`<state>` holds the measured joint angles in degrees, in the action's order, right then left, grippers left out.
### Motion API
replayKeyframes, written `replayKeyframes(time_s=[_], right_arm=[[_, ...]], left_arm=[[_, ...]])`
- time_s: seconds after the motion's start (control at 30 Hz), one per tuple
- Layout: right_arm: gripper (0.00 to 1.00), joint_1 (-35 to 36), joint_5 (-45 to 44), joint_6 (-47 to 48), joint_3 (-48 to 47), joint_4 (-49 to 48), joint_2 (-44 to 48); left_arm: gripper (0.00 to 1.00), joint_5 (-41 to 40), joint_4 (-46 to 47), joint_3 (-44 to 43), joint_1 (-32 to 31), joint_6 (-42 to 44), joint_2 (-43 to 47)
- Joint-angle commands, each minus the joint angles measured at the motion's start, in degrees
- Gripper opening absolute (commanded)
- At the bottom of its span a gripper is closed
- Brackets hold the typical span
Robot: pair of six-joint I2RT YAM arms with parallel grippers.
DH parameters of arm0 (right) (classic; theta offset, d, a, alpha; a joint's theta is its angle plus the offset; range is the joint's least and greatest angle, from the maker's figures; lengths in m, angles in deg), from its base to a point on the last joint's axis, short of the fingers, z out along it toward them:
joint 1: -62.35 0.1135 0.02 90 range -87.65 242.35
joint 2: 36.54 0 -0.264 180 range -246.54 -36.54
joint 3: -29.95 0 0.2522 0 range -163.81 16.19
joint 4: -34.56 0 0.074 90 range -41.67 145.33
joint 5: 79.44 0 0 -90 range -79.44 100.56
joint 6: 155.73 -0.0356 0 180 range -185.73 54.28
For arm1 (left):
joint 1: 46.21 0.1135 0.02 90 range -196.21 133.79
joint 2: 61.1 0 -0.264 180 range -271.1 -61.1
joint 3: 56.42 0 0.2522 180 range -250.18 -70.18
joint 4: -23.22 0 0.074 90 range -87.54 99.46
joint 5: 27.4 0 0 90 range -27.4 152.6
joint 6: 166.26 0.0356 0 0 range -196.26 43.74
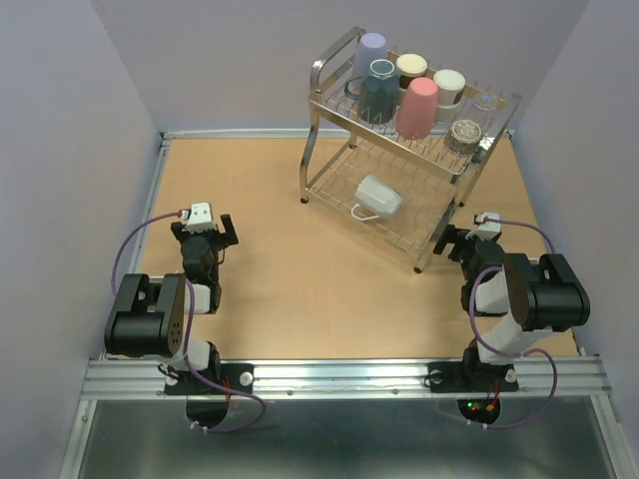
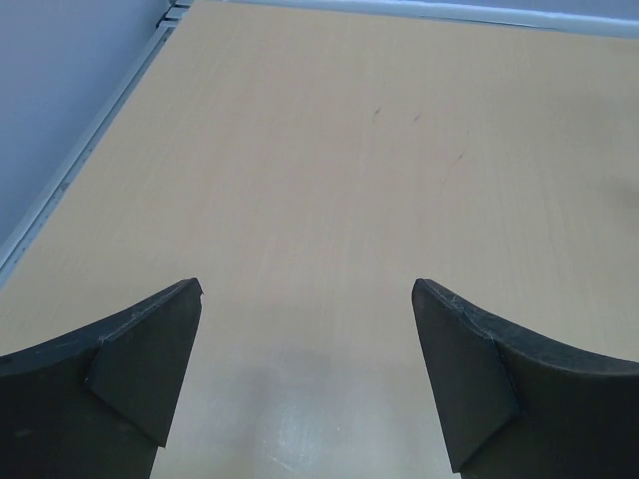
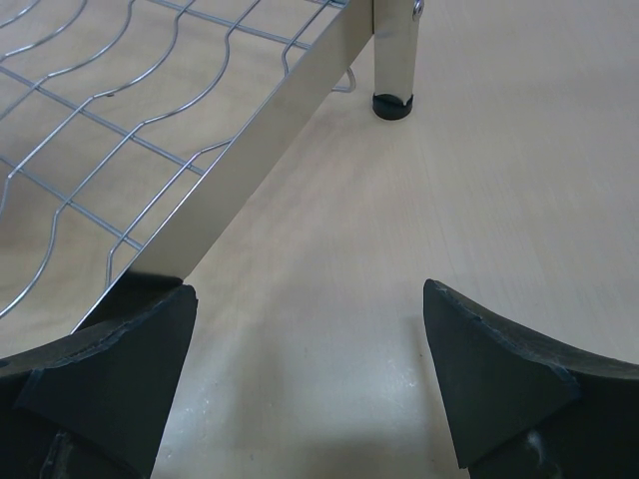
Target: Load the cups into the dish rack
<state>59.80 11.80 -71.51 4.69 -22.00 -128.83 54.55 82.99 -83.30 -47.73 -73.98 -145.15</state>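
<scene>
While both arms sat low at the near side of the desk [image 1: 260, 200], we logged the dish rack [image 1: 319, 75] at the far right of it, with all the cups we could see inside. On the top tier, the lavender cup [image 1: 370, 50] stood at the back by the looped handle, with the dark teal cup [image 1: 380, 88] just in front of it. The pink cup [image 1: 417, 107] was just right of the teal one and the cream-and-brown cup [image 1: 411, 68] behind the pink. A white-and-cream cup [image 1: 448, 87] stood further right and a shiny metal cup [image 1: 465, 135] at the front right corner. Behind that sat another small shiny cup [image 1: 486, 100], too small for us to tell more. The white mug [image 1: 378, 196] lay on its side on the lower tier.

The left claw [image 2: 308, 291] was spread wide and held nothing, over bare desk and well apart from the rack. The right claw [image 3: 310, 287] was also wide and held nothing. It was low over the desk, its left finger just beside the rack's lower rail, with a rack leg [image 3: 391, 70] ahead.
</scene>
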Motion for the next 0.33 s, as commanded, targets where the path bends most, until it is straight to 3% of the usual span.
replayKeyframes(time_s=[0.0, 0.3], right_arm=[[1.00, 0.6, 0.4, 0.4, -1.7, -5.3, 0.3], [1.00, 0.6, 0.5, 0.5, -1.7, -5.3, 0.3]], left_arm=[[0.99, 2.6, 14.0, -0.9, -0.3, 1.8, 0.8], [0.99, 2.7, 13.7, -1.1, -0.2, 1.5, 0.7]])
